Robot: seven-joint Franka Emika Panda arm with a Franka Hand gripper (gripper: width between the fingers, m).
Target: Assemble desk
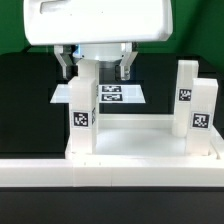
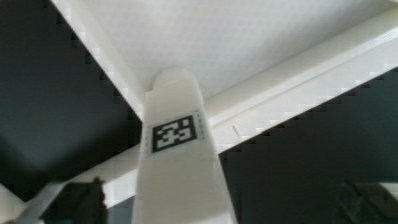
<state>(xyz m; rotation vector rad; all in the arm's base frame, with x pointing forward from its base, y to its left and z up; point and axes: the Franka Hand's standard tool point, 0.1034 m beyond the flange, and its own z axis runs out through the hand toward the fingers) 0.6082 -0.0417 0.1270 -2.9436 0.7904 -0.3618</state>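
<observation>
The white desk tabletop (image 1: 140,143) lies upside down, tray side up. A white square leg (image 1: 85,100) with a tag stands upright in its corner socket at the exterior view's left. Two more tagged legs (image 1: 187,95) (image 1: 203,110) stand at the right corners. My gripper (image 1: 96,68) hangs over the left leg's top, its fingers (image 1: 67,65) spread to either side and apart from the leg. In the wrist view the leg (image 2: 178,150) runs up the middle between dark fingertips (image 2: 71,200), with the tabletop rim (image 2: 285,90) behind it. The gripper (image 2: 217,205) is open and holds nothing.
The marker board (image 1: 120,95) lies flat on the black table behind the tabletop. A long white low wall (image 1: 110,178) runs across the front, against the tabletop's near edge. The arm's white body fills the top of the exterior view.
</observation>
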